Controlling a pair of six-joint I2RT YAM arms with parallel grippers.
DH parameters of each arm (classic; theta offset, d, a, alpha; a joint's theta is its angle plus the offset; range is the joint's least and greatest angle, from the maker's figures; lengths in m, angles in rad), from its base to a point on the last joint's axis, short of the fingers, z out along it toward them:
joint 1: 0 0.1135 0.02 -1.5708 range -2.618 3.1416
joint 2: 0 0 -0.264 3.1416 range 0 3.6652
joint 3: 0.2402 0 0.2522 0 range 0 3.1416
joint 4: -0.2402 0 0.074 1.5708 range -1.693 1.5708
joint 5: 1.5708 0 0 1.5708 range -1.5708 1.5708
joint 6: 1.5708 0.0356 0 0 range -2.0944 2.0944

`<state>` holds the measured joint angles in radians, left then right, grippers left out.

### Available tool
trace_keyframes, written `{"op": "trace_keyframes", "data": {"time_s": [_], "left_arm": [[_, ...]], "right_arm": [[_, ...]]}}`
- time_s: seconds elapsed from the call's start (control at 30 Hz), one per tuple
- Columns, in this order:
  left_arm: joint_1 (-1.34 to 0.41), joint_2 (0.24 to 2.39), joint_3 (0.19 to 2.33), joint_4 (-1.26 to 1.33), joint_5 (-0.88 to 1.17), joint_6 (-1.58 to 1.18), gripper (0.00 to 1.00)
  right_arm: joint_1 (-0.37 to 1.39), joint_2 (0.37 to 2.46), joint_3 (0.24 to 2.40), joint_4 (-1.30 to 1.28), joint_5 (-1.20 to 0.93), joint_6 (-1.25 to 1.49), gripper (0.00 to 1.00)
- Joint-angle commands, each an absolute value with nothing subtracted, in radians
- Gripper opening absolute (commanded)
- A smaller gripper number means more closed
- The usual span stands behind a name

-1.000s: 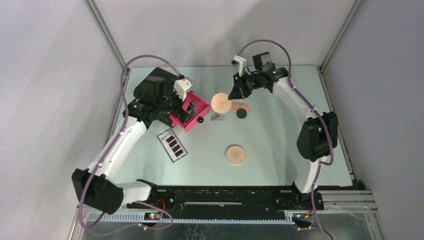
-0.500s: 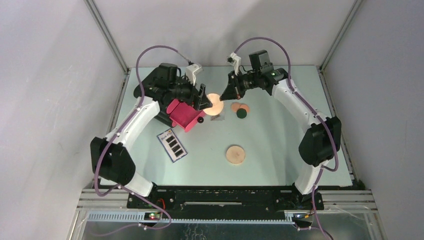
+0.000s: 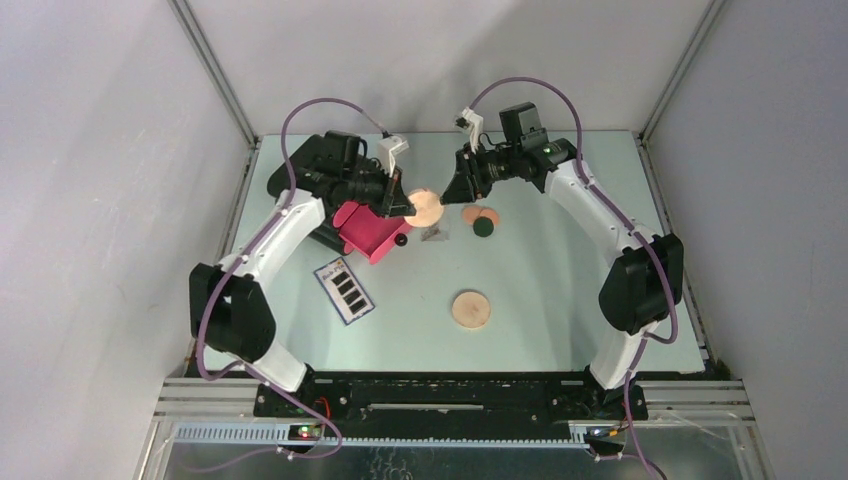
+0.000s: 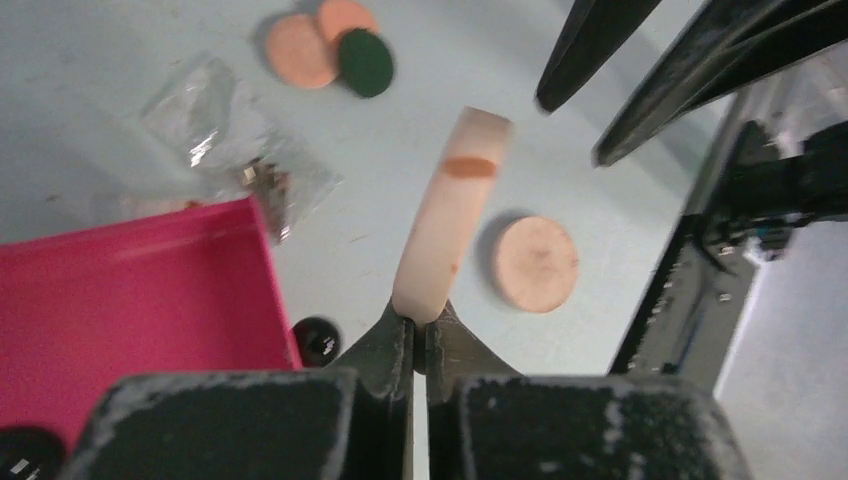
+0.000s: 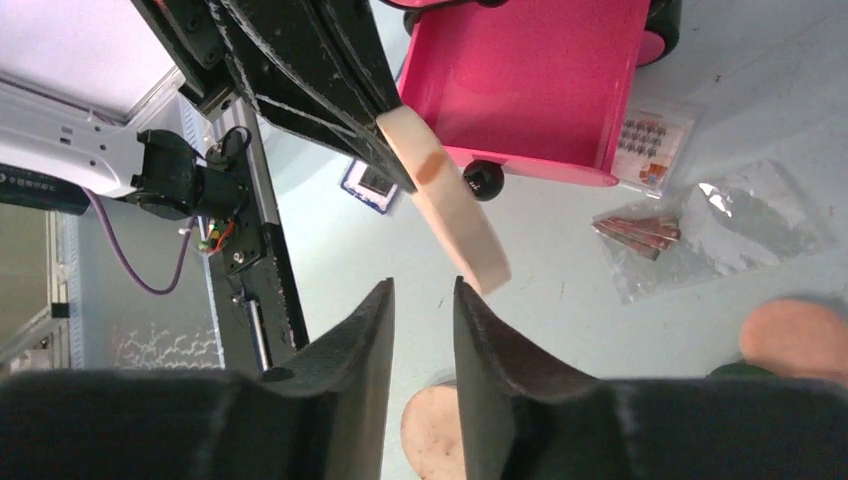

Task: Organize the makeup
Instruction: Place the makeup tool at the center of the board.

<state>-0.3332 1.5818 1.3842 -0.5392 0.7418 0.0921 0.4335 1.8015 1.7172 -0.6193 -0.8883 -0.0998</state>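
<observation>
Where the two arms meet over the far middle of the tabletop (image 3: 560,280) in the top view, the left gripper (image 3: 404,206) is pinched on the 9 o'clock rim of a tan disc (image 3: 426,208). The right gripper (image 3: 452,192) stands at the disc's 2 o'clock, just beside it. An open pink drawer (image 3: 362,230) lies close by at the disc's 8 o'clock, on the left arm's side, so the left arm is judged the nearer for stowing. Left wrist view: the disc appears edge-on and off the surface, its long axis running from the pressed-together fingertips toward 12 o'clock. The drawer sits at 9 o'clock, its near corner just beside the gripper. Right wrist view: the right gripper's jaws stand slightly parted with nothing between them. The disc's free end lies just beyond the tips at 1 o'clock, and contact cannot be settled. A second tan disc (image 3: 470,309) rests on the tabletop, well apart at 6 o'clock.
</observation>
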Motion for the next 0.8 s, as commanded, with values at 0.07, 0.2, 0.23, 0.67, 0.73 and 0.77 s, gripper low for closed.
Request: {"op": "trace_keyframes", "data": {"time_s": [0.07,0.2,0.23,0.67,0.73,0.77], "left_arm": [[-0.318,1.433,1.361,-0.574,0.446,0.275,0.00],[-0.320,1.351,1.270,-0.537,0.272,0.383,0.00],[-0.320,1.341,1.258,-0.538,0.241,0.407,0.00],[-0.416,1.270,1.088,-0.467,-0.052,0.497,0.00],[-0.422,1.267,1.071,-0.460,-0.055,0.502,0.00],[-0.424,1.269,1.066,-0.457,-0.055,0.505,0.00]], "right_arm": [[0.427,1.771,1.712,-0.639,-0.826,-0.160,0.47],[0.422,1.769,1.700,-0.651,-0.796,-0.187,0.53],[0.423,1.769,1.698,-0.654,-0.785,-0.194,0.53],[0.408,1.782,1.663,-0.763,-0.675,-0.376,0.55],[0.396,1.784,1.683,-0.841,-0.671,-0.440,0.55],[0.387,1.789,1.699,-0.902,-0.668,-0.469,0.55]]}}
